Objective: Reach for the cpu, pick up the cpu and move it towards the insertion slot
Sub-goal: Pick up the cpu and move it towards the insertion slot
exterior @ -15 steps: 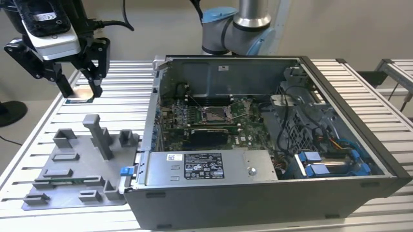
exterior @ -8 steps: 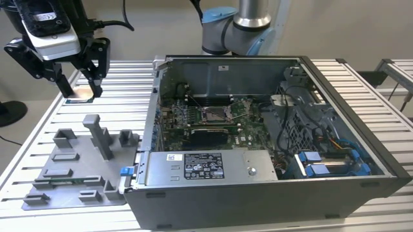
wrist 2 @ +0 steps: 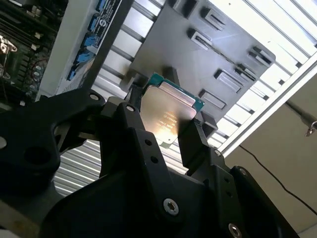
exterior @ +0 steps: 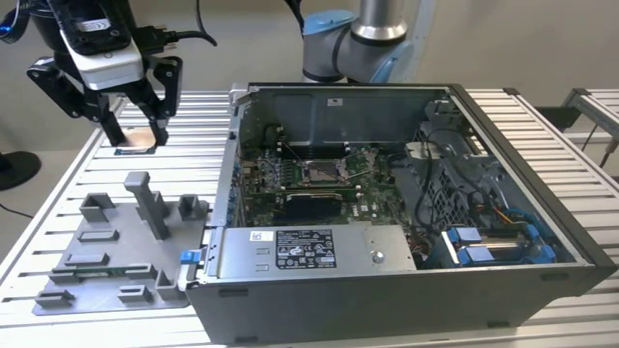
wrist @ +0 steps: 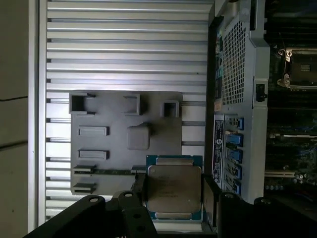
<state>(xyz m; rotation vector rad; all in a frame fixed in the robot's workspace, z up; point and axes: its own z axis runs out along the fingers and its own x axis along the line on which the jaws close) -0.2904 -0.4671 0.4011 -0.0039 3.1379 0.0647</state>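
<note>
My gripper (exterior: 136,138) pinches the cpu (wrist: 173,191) by its edges, clear of the fixture (exterior: 101,286). The carry to the slot (exterior: 322,171) needs, I judge, a level chip.

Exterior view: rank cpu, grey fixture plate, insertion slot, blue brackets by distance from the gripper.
1. cpu: between the fingers of the gripper.
2. grey fixture plate: on table, exterior view's left.
3. insertion slot: on the board, mid-case.
4. blue brackets: case corner, exterior view's right.
</note>
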